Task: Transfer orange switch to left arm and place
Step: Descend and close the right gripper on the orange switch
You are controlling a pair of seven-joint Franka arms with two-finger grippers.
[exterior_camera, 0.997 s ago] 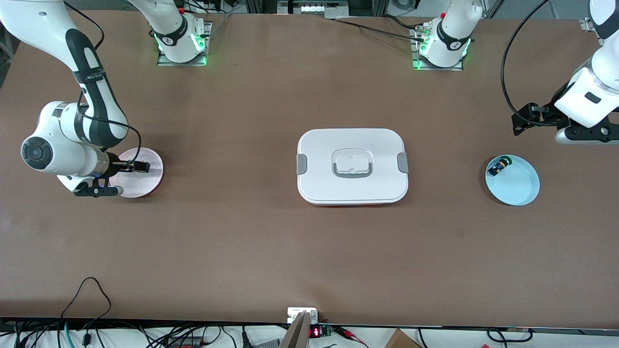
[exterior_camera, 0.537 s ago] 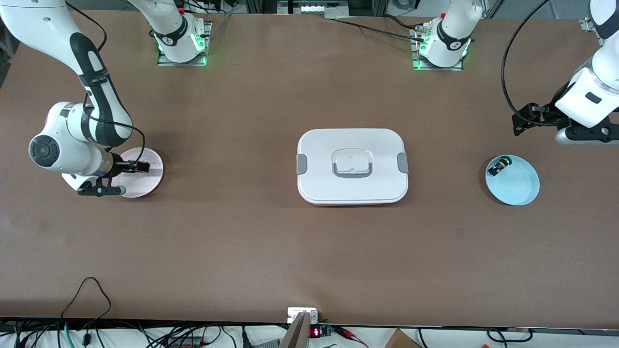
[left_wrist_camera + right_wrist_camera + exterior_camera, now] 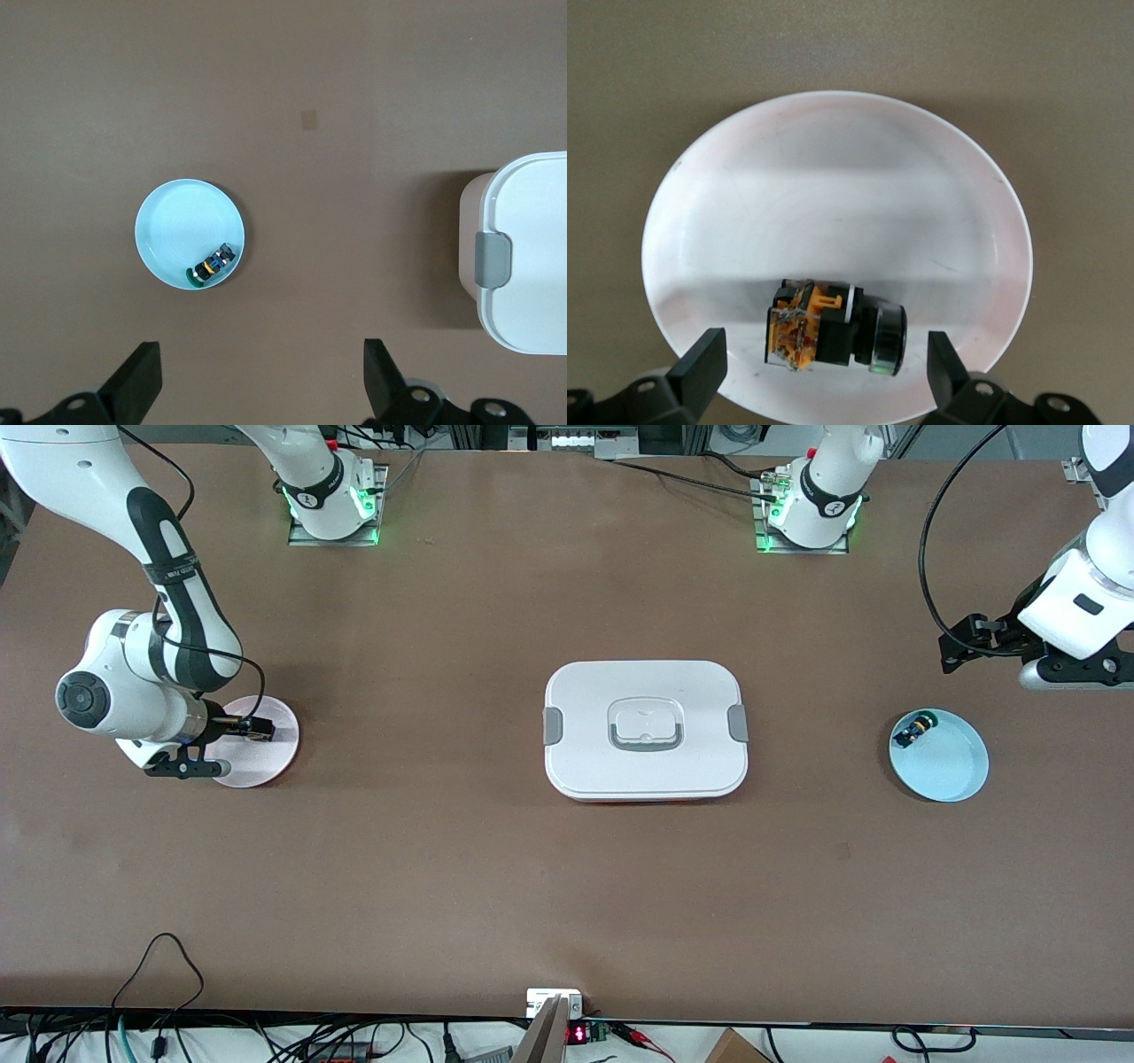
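Note:
The orange switch (image 3: 833, 335), black with an orange block, lies on its side in a white-pink plate (image 3: 833, 177) at the right arm's end of the table. My right gripper (image 3: 826, 356) is open low over that plate (image 3: 270, 766), one finger on each side of the switch and not touching it. In the front view the right gripper (image 3: 260, 730) partly hides the switch. My left gripper (image 3: 957, 651) waits open and empty, high over the table near a light blue plate (image 3: 952, 775). The white box (image 3: 645, 731) stands mid-table between the plates.
The blue plate (image 3: 173, 217) holds a small black switch with a green-blue cap (image 3: 210, 264), also visible in the front view (image 3: 914, 731). The box's corner and grey latch (image 3: 493, 260) show in the left wrist view. Cables lie along the table's near edge.
The right arm's wrist and elbow have shifted a little toward the plate; its gripper stays over the plate. The left arm has not moved.

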